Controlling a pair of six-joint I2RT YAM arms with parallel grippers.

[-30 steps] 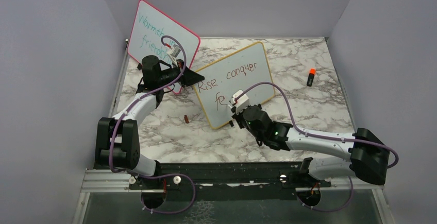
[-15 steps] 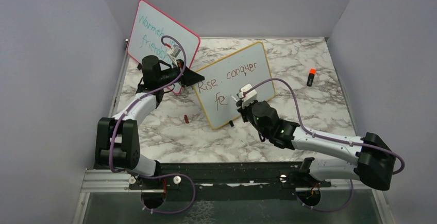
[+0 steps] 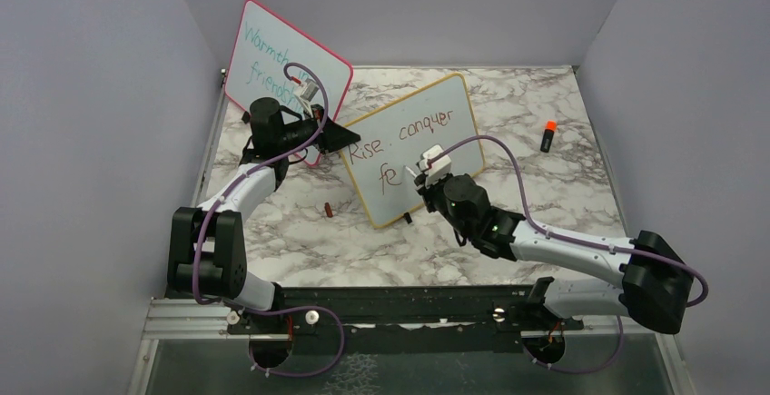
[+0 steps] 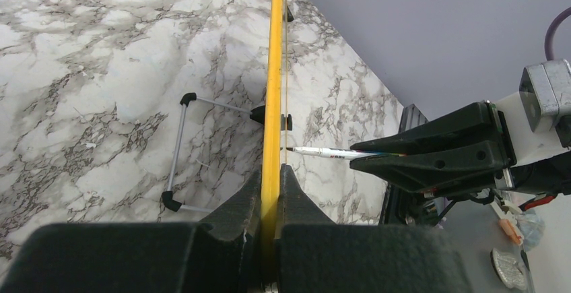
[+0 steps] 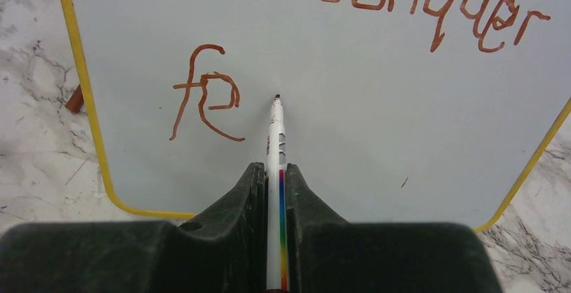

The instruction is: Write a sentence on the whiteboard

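Note:
The yellow-framed whiteboard stands tilted mid-table. On it, in brownish-red, is "Rise . conquer", with "fe" below. My left gripper is shut on the board's left edge; in the left wrist view the jaws pinch the yellow frame. My right gripper is shut on a white marker with a rainbow stripe. The marker tip is at the board just right of the "fe"; I cannot tell if it touches. The marker also shows in the left wrist view.
A pink-red-framed board with teal writing stands at the back left behind my left arm. A black marker with an orange cap lies at the right. A small brown-red cap lies left of the whiteboard's lower corner. The board's wire stand is behind it.
My right gripper has moved a little right and up along the board with the marker. The writing still ends at "fe". The left arm has not moved.

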